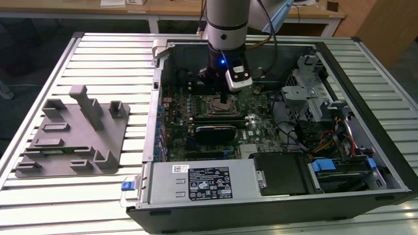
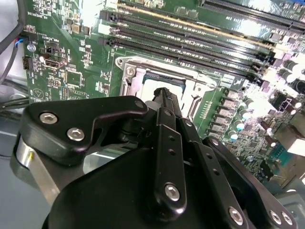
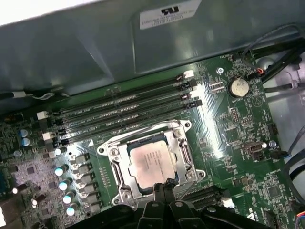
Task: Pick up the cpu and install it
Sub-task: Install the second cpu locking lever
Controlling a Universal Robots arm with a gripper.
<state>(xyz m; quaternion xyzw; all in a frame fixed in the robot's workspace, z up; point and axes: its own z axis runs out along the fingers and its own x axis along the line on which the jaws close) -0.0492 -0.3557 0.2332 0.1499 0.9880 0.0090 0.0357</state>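
The cpu (image 3: 148,163), a flat silver square, lies flat inside the metal socket frame (image 3: 112,153) on the green motherboard. In the second wrist view the cpu (image 2: 153,86) shows as a pale patch in the socket just beyond my fingers. My gripper (image 3: 162,185) hangs straight over the socket with its fingers drawn together to one tip at the chip's edge, nothing between them. In the exterior view the gripper (image 1: 224,100) stands low inside the open computer case, over the socket (image 1: 212,104).
Memory slots (image 3: 124,112) run alongside the socket, and capacitors (image 3: 64,183) line one side. A black card or module stands upright near the socket. The case wall (image 1: 158,98), drive cage (image 1: 313,93) and cables surround the board. A grey tray (image 1: 72,137) lies on the exterior view's left.
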